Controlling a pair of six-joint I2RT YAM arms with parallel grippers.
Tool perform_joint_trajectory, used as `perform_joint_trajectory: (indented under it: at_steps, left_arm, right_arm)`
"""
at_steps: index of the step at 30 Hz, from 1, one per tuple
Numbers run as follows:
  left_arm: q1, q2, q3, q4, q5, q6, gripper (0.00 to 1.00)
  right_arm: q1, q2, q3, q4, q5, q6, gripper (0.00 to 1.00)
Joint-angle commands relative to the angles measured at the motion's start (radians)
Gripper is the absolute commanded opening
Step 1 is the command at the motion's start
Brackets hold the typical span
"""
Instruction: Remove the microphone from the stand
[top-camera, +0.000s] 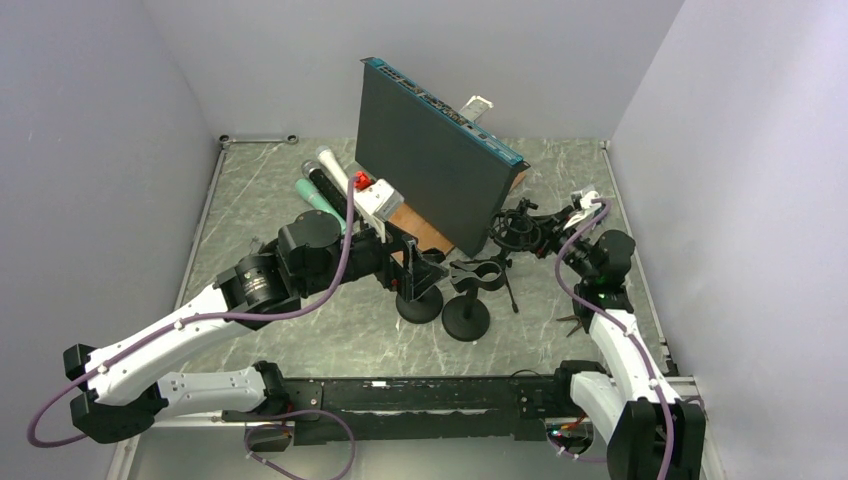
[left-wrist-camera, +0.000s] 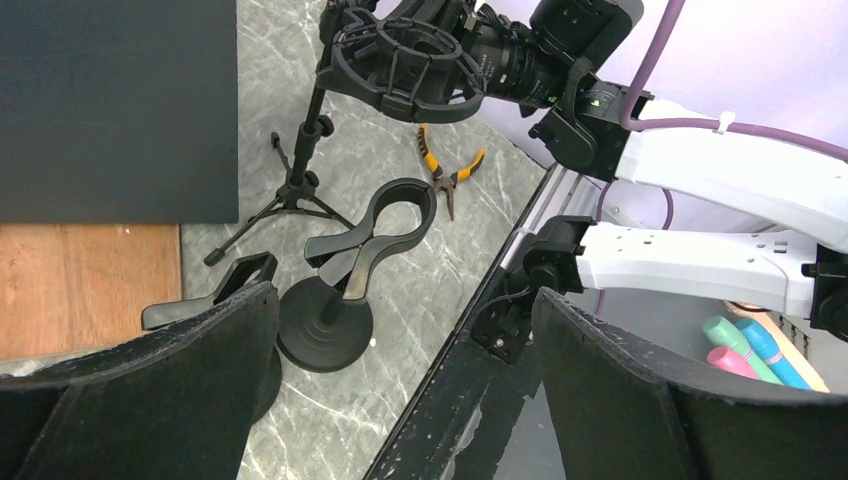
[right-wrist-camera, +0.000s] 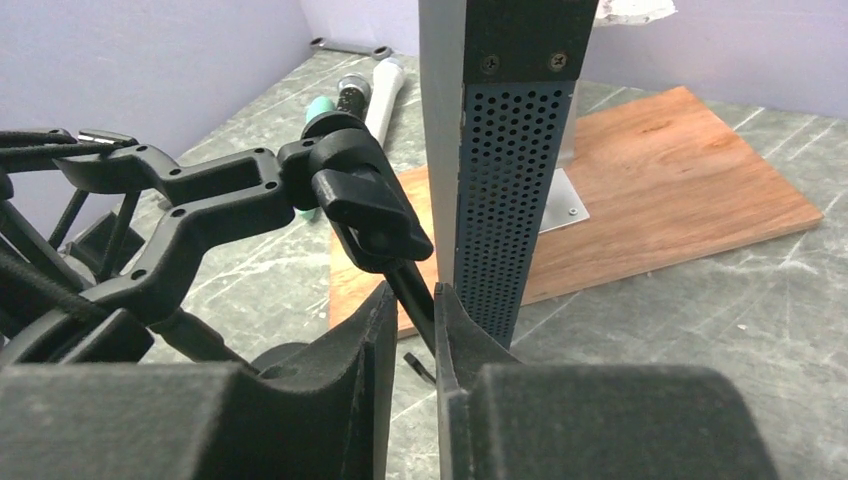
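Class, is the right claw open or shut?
Slightly open: the right claw is close to the thin black stand rod just below the knob.

Green marbled table (top-camera: 540, 340) carries a wooden board (top-camera: 420, 228); two round-based clip stands (top-camera: 466, 322) in front; pliers (left-wrist-camera: 447, 172) beside a small tripod (left-wrist-camera: 288, 195); microphones (top-camera: 322, 180) far left.

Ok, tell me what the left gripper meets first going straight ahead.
Likely the black clamp-topped stand on a round base, just ahead of the left gripper's open jaws; depth is unclear.
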Motion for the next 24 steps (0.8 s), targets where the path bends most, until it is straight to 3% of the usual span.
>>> perform_joint_trajectory:
  at_steps: [1,4,11,19,24]
  left_arm:
    - [-0.002,-0.004,0.015,0.022,-0.017,0.006,0.99]
    - [-0.002,-0.002,0.017,0.021,-0.017,0.004,0.99]
    - [-0.002,-0.012,0.021,0.011,-0.017,0.008,0.98]
    - [-0.002,-0.026,0.020,0.011,-0.051,0.015,0.98]
    - [-0.002,-0.037,0.010,0.010,-0.058,0.016,0.98]
  right_arm:
    - [0.004,0.020,0.011,0.038,-0.007,-0.010,0.25]
    - [0.003,0.037,-0.010,0.099,0.018,0.015,0.36]
    - [0.012,0.128,-0.011,0.234,-0.027,0.067,0.40]
    - [0.024,0.121,-0.002,0.227,-0.014,0.046,0.23]
    - [0.023,0.000,0.031,0.032,0.096,-0.044,0.09]
